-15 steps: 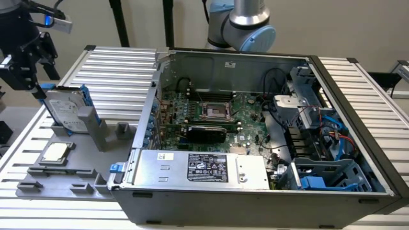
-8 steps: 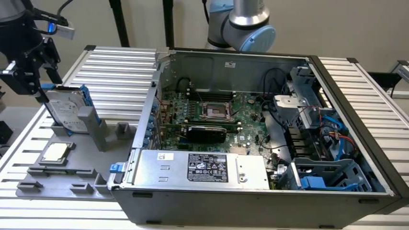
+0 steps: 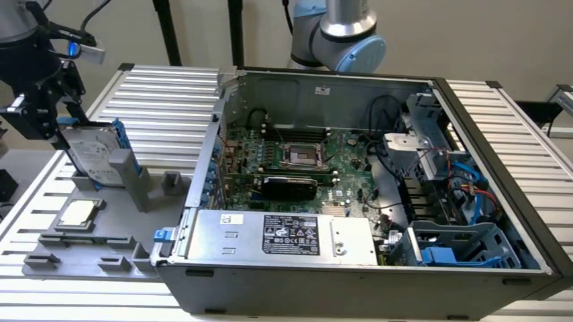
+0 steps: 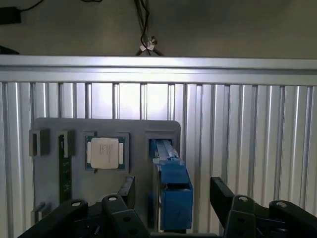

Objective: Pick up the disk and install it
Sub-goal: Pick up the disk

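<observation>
Since the disk (image 3: 90, 153) stands on edge in a slot of the grey fixture tray (image 3: 90, 249), its blue carrier sticks up right between the claw (image 4: 173, 189) fingers. They're spread wide, one on each side, and neither looks to be touching. Count: one disk, one CPU chip (image 3: 79, 213) just beside the claw, and one open PC case (image 3: 358, 290) well apart.

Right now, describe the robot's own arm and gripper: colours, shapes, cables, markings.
The arm's tubular joint is brushed silver-grey metal with a pale blue ring cap. The gripper is matt black, with angular linked fingers pinned by round silver bolts. Black cables loop off its wrist, beside a blue-and-white plug. I can read no markings.
</observation>
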`<action>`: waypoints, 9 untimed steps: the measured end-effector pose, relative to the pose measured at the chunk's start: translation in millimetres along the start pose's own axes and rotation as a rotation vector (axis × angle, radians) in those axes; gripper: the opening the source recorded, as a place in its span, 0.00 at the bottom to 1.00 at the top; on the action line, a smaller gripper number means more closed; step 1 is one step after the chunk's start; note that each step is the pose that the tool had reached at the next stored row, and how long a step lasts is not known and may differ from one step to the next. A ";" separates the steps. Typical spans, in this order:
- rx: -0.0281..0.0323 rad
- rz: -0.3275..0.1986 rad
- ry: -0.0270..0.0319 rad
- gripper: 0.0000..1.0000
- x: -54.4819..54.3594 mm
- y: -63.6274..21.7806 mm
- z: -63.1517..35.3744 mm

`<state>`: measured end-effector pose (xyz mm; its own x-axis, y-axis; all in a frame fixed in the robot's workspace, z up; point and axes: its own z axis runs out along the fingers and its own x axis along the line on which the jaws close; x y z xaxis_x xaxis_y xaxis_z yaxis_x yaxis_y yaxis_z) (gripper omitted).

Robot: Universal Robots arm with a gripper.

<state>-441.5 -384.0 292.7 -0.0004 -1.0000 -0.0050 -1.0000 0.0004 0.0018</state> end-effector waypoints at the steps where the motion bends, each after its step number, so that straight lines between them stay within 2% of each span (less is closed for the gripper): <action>1: -0.0003 0.000 0.0000 0.71 0.0 0.0 1.3; 4: -0.0005 0.000 -0.0019 0.71 -0.1 -0.2 3.4; 9: -0.0008 0.000 -0.0098 0.71 -0.1 -2.3 5.4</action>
<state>-439.2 -383.9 287.3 -0.0006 -0.9999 -0.0147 -1.0000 0.0005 0.0025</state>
